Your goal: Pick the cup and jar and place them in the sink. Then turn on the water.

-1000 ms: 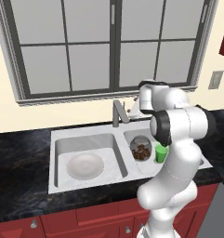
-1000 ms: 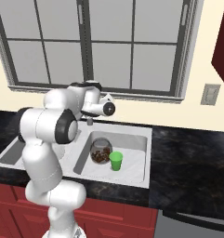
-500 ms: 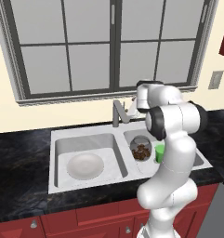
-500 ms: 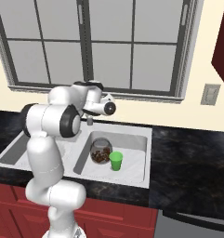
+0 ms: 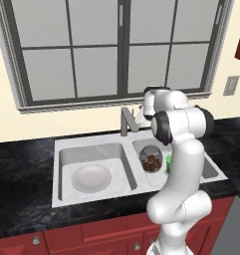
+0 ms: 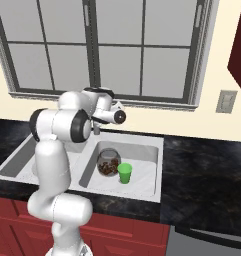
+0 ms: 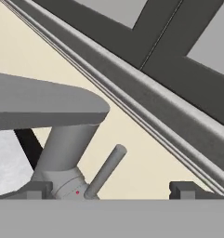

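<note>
Jar [image 6: 108, 162] and cup [image 6: 124, 173] both stand in right basin of sink [image 6: 147, 150], cup touching or just beside jar at its 4 o'clock. White dish [image 5: 91, 177] lies in left basin. Faucet [image 5: 126, 121] at 12 o'clock of sink; claw [image 7: 113, 191] spread wide, holding nothing, its handle [image 7: 105, 171] between the fingertips [image 7: 184, 189]. Black counter [image 6: 207, 170] surrounds sink.

Black counter [image 5: 22, 174] carries sink [image 5: 59, 194], seemingly inset.
</note>
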